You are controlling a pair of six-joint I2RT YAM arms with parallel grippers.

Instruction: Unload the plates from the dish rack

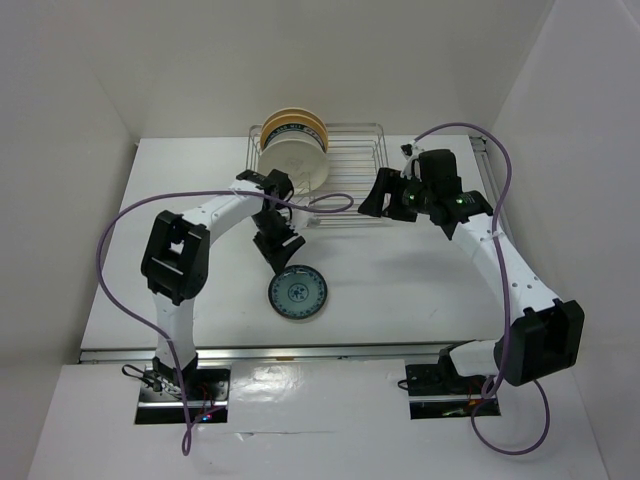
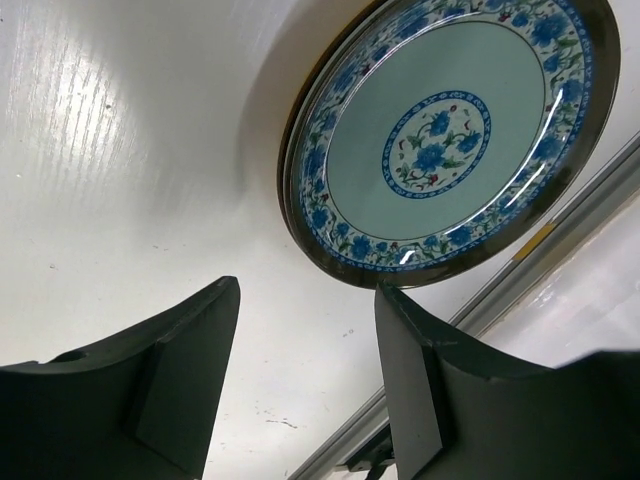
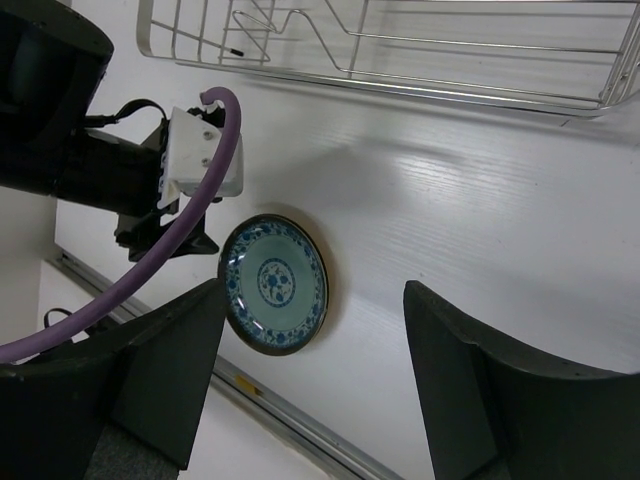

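The small plate (image 1: 297, 293) on the white table (image 1: 420, 280) has a pale aqua face, a central blue flower medallion flecked with red, a border of blue blossoms with green leaves, and a dark bronze rim. At twelve o'clock from it the silver wire dish rack (image 1: 360, 150) carries a cream plate (image 1: 293, 160) backed by tan, gold-banded plates (image 1: 292, 122). The left gripper (image 2: 310, 290) and right gripper (image 3: 315, 288) are black, the cables (image 3: 150, 262) purple

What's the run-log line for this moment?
left hand open, empty, near blue-patterned plate | that plate flat on table | right hand open, empty, by dish rack | other plates standing in it
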